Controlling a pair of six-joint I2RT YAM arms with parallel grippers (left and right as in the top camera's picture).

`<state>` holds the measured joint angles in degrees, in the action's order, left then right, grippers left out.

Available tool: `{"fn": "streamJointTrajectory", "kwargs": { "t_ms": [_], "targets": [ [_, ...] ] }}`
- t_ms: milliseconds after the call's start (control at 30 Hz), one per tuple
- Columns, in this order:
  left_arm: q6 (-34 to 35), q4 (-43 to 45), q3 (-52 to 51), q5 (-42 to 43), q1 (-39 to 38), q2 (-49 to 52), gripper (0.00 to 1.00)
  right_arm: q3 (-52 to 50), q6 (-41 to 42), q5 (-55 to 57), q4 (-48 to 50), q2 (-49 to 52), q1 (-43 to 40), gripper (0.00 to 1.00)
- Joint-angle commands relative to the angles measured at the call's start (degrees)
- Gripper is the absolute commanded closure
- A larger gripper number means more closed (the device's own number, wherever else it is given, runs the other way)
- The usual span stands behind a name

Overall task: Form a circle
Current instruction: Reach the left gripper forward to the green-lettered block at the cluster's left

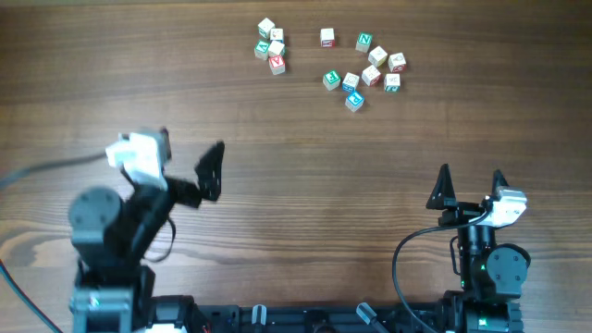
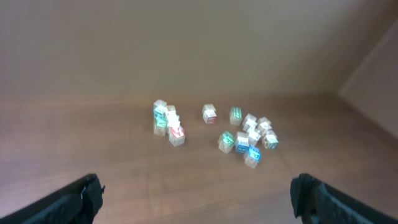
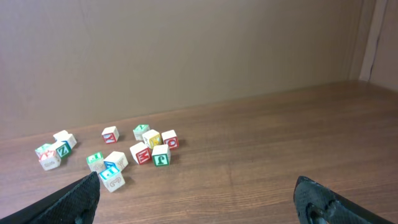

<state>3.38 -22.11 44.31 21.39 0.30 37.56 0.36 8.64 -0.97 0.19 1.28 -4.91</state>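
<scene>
From overhead, the circle is no ring but a tight clump of small pale wooden letter cubes at the far edge of the wooden surface, left of centre. One face in the clump shows green print and another red. To its right a lone cube sits apart, and further right a loose scatter of cubes spreads in a rough arc, led by a cube with a green N. The left gripper hangs over the near left of the surface, angled toward the cubes, its jaws spread wide and holding nothing. The right gripper is at the near right, pointing straight ahead, jaws equally wide and empty, well apart from every cube. In the blurred left wrist view, the left gripper shows only as two dark fingertips in the bottom corners, wide apart over bare wood. The circle lies ahead and slightly left, with the scatter of cubes to its right. In the right wrist view, the right gripper likewise stands wide open with nothing between its jaws. The circle sits far off to the left, beyond the scatter of cubes.
</scene>
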Motion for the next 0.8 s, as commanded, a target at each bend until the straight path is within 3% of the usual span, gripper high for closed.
{"fn": "streamJointTrajectory", "kwargs": {
  "t_ms": [0, 133, 333, 533, 767],
  "targets": [
    [0.2, -7.1, 14.7, 2.5, -0.4, 12.0, 0.0, -0.1, -1.0, 1.0, 0.2, -0.3, 0.2, 0.0],
    [-0.2, -14.0, 32.3, 1.5, -5.1, 29.8, 0.0, -0.1, -1.0, 1.0, 0.2, -0.3, 0.2, 0.0],
    [-1.9, -13.8, 39.7, -4.3, -13.3, 45.5, 0.0, -0.1, -1.0, 1.0, 0.2, -0.3, 0.2, 0.0],
    [-1.5, -13.7, 45.6, -6.7, -19.4, 52.2, 0.0, -0.1, -1.0, 1.0, 0.2, -0.3, 0.2, 0.0],
    [-1.7, -17.6, 68.3, -7.8, -22.4, 66.2, 0.0, -0.1, -1.0, 1.0, 0.2, -0.3, 0.2, 0.0]
  ]
}}
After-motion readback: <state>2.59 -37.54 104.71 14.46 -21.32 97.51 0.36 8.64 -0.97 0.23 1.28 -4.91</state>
